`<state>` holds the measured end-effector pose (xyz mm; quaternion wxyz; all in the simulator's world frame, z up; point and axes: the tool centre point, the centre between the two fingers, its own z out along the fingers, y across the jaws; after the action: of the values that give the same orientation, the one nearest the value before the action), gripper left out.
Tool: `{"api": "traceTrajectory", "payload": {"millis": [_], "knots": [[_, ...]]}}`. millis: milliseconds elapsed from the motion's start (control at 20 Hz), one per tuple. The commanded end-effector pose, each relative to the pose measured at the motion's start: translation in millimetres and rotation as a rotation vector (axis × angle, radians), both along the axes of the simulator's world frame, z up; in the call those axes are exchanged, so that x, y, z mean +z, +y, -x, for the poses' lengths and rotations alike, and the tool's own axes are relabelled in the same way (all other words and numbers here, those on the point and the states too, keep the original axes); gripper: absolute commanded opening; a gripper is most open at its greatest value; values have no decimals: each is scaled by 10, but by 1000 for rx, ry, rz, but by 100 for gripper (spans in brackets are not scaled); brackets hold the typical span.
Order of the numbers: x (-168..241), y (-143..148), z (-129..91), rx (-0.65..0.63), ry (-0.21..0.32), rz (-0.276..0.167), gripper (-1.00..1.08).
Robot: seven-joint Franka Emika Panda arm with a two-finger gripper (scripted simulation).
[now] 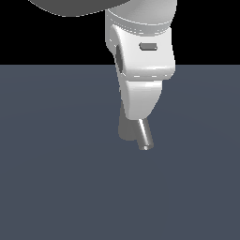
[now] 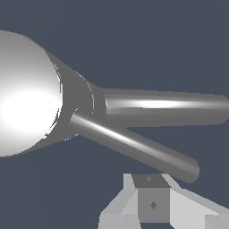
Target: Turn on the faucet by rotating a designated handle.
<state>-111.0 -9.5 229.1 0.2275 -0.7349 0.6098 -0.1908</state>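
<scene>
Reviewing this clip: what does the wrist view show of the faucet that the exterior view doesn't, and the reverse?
Wrist view only: the faucet's bright round cap, and two rods branching from it, the thicker spout and the slimmer handle, with one gripper finger just short of the handle.

Exterior view only: the arm's white body coming down from above, hiding most of the faucet.

Both: a grey faucet tube on the dark blue-grey floor; neither settles whether the gripper is open.

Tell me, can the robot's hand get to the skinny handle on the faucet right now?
Probably yes. In the wrist view the hand sits close beside the handle, with nothing showing between them. The exterior view hides most of the faucet behind the arm, so contact can't be judged.
</scene>
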Motion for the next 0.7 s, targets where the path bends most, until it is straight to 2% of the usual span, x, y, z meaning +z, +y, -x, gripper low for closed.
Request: {"api": "traceTrajectory", "payload": {"millis": [0, 200, 250, 650], "knots": [[-53, -86, 49, -15, 9, 1, -100], [-69, -113, 68, -15, 9, 1, -100], [-27, -46, 32, -2, 1, 0, -100], [-60, -388, 19, -7, 4, 0, -100]]}}
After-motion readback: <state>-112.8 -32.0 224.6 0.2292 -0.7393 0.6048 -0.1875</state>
